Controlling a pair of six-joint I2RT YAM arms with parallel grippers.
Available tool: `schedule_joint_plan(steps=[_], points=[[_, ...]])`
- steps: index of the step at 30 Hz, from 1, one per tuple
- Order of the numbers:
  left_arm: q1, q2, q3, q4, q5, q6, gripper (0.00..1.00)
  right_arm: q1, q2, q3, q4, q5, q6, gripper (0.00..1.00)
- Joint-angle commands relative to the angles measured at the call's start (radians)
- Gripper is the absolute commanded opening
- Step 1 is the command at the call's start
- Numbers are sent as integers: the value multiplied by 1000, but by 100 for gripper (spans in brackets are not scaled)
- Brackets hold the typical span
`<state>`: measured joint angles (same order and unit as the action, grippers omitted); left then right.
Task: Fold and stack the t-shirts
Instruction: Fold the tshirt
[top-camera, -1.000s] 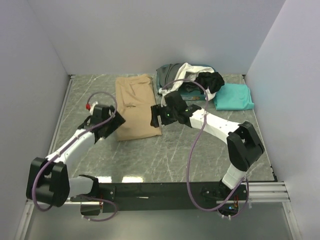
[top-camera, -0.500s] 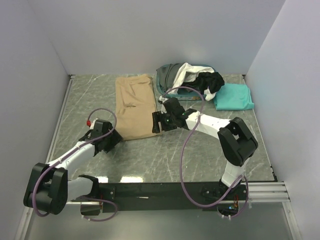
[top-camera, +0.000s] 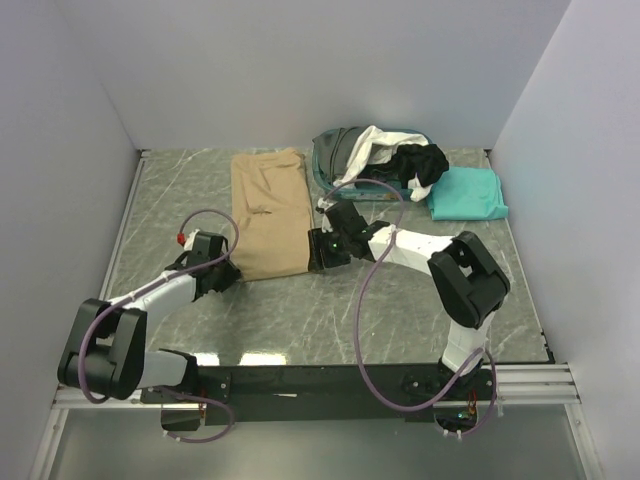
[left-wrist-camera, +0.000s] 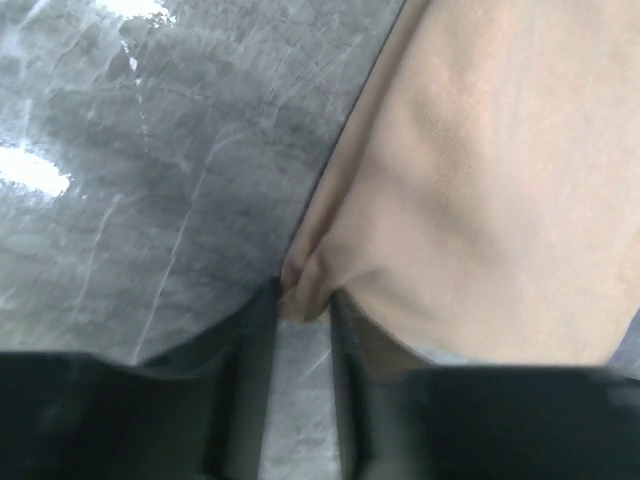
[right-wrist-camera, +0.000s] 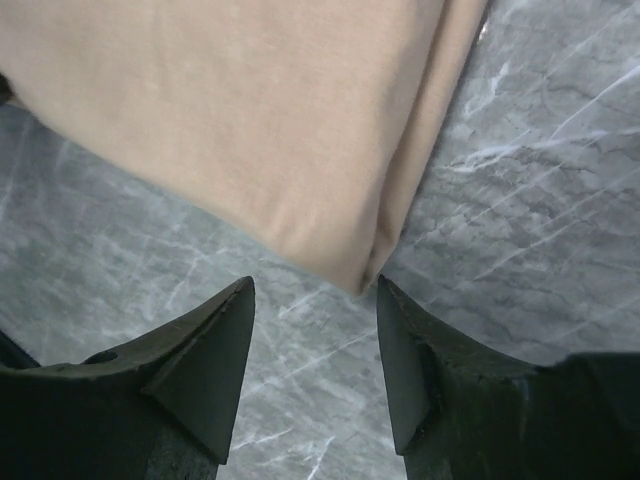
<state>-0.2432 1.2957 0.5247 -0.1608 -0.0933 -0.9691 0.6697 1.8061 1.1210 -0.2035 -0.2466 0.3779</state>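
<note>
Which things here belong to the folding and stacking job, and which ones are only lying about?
Belong to the job:
tan t-shirt, laid out on the table
teal t-shirt, folded
white t-shirt, black t-shirt and dark grey t-shirt, heaped in the basket

Only lying about:
teal basket
grey table

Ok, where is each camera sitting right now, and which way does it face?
Top external: fixed above and behind the arm bases, looking down on the table; both arms show, with the left gripper and right gripper at the near corners of the tan t-shirt.
Left wrist: on the left arm, looking down past its own fingers, which pinch one shirt corner.
Right wrist: on the right arm, looking down between its open fingers at the other near corner.
Shared: all three see the tan t-shirt and the table.
</note>
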Motion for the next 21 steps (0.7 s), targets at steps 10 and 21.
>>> schedule_joint_plan(steps=[10, 21], points=[[4, 44, 8, 11, 33, 69, 1, -5, 96, 60, 27, 29, 3, 42], [-123, -183, -66, -146, -49, -16, 1, 5, -62, -116, 36, 6, 36, 0]])
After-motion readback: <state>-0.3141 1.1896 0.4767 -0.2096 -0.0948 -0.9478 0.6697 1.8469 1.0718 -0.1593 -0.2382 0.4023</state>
